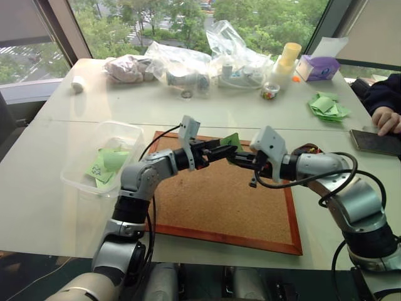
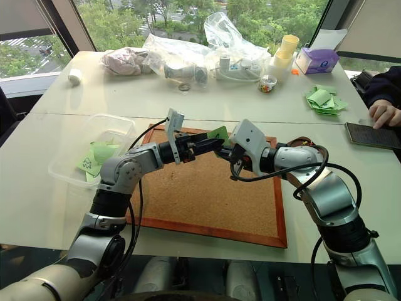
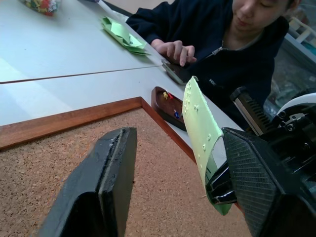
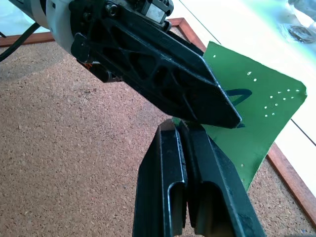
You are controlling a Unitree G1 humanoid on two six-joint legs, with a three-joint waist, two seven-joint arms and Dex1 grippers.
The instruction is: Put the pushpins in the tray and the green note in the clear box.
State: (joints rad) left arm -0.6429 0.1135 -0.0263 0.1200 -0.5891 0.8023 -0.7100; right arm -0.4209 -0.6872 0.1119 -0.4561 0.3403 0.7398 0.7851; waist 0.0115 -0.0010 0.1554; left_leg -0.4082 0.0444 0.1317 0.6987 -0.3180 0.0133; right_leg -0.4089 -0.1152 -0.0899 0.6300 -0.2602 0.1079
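The green note [image 1: 230,139] stands on edge above the cork board [image 1: 219,207], pricked with small holes. My right gripper [image 4: 178,126] is shut on its lower edge. My left gripper [image 1: 222,152] comes in from the left, open, with one finger on each side of the note [image 3: 200,128]. The note lies close to one left finger [image 3: 261,187] and apart from the other. The small reddish-brown tray [image 3: 160,103] sits just off the board's far right corner with several coloured pushpins [image 3: 170,96] in it. The clear box [image 1: 75,179] stands left of the board and holds a few green notes.
A person sits at the table's right with a hand [image 1: 385,119] by a phone [image 1: 374,141]. A bunch of green slips [image 1: 327,105] lies near them. Plastic bags [image 1: 182,66], a small jar [image 1: 270,92], stacked cups [image 1: 285,63] and a purple box [image 1: 318,66] line the far edge.
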